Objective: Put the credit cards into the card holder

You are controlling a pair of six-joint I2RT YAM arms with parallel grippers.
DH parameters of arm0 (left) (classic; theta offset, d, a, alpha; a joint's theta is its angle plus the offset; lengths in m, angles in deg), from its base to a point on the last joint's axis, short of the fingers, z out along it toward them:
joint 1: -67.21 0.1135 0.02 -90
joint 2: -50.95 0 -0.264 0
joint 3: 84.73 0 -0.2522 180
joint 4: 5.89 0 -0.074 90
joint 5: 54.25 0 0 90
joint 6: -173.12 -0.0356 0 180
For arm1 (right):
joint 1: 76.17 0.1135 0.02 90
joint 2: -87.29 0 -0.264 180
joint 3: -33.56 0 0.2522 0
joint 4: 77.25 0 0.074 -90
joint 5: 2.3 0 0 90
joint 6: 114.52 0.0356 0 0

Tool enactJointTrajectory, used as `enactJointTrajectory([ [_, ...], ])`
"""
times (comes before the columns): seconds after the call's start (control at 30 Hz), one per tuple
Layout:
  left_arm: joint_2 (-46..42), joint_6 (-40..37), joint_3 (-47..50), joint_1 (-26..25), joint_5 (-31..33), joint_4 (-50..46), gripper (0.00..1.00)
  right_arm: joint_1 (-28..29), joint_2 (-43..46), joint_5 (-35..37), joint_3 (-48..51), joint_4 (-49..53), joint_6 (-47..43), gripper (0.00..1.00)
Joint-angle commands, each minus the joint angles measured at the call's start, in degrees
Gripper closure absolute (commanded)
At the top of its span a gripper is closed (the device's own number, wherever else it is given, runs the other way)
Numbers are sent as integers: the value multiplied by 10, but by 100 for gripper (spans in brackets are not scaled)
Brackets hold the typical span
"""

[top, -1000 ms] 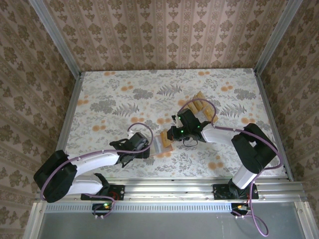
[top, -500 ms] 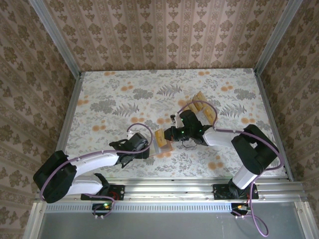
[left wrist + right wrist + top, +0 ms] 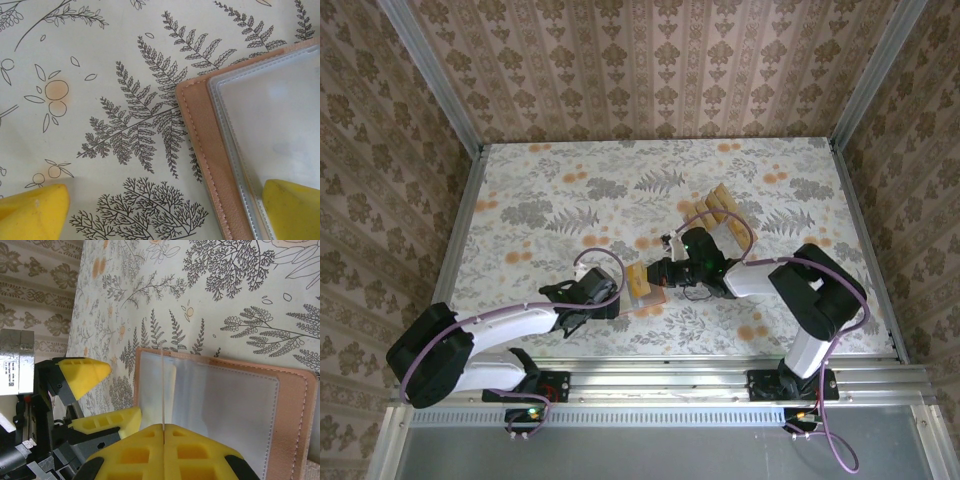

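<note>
Floral table [image 3: 540,200] holds the card holder [image 3: 225,405] between the spread left tool [image 3: 161,212] and right tool [image 3: 164,432] pinching a credit card [image 3: 163,390].

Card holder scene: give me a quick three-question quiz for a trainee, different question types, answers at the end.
1. True or false: the left gripper is shut on the card holder.
2. Multiple choice: what is pinched in the right gripper? A) a thin card, seen edge-on over the holder's clear pocket; B) the holder's leather cover; C) nothing.
3. Fill the blank: in the top view, the spare credit cards lie farther back and to the ____ of the card holder.

Key: 1 false. It is open, with one finger over the clear pocket and the other over the table. 2 A. 3 right.
</note>
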Motion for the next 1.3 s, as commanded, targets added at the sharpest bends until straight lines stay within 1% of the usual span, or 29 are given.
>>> enactJointTrajectory([
  [0.0,-6,10,13,-4,13,-14,0,-1,-11,-13,11,-44,9,100],
  [0.47,-6,9,14,-4,13,-14,0,-1,-44,-18,26,-99,22,100],
  [1.27,-6,7,13,-5,13,-14,0,-1,-79,-35,34,-152,51,100],
])
